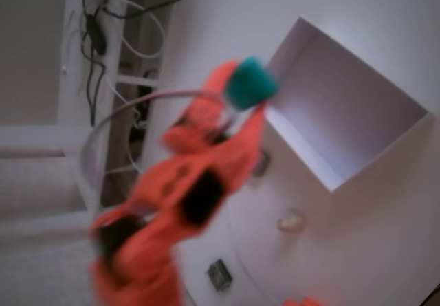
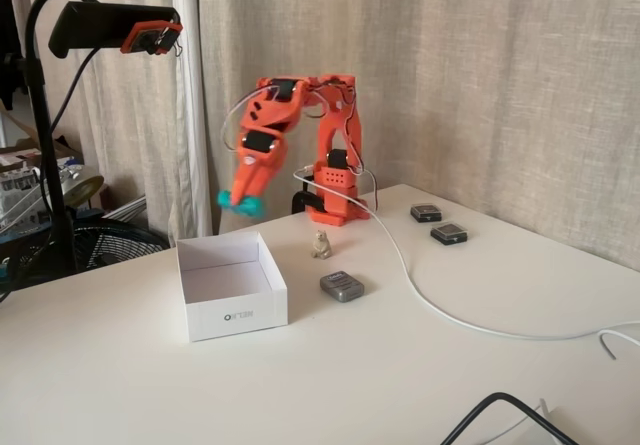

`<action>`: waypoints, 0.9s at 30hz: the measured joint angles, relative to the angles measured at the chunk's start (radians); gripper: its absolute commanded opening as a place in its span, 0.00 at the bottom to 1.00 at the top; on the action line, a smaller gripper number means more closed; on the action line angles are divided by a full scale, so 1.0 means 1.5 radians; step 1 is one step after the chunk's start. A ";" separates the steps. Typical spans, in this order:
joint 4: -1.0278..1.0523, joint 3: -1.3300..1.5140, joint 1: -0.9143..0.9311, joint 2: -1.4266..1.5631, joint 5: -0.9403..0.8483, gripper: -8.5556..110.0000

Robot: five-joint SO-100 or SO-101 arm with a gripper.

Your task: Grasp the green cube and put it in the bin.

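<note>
The green cube (image 1: 250,83) (image 2: 243,204) is a small teal block held up in the air. My orange gripper (image 1: 246,93) (image 2: 241,202) is shut on it. In both fixed views the cube hangs just outside the bin's rim, near one corner of it and above table height. The bin (image 1: 385,148) (image 2: 235,314) is a large white open-topped box and nothing shows inside it. The arm is blurred in a fixed view (image 1: 185,189).
A dark grey block (image 2: 342,286) (image 1: 219,275) and a small beige lump (image 2: 321,244) (image 1: 291,221) lie near the arm's base. Two dark pucks (image 2: 437,223) sit further right. A white cable (image 2: 440,310) crosses the table. A camera on a gooseneck stand (image 2: 110,27) rises at the left.
</note>
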 measured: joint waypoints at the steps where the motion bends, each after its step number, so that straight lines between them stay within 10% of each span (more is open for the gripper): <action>1: -0.019 0.000 0.012 -0.020 -0.003 0.02; 12: -0.087 0.000 0.012 -0.099 -0.035 0.29; 27: -0.131 0.118 -0.067 -0.015 -0.097 0.28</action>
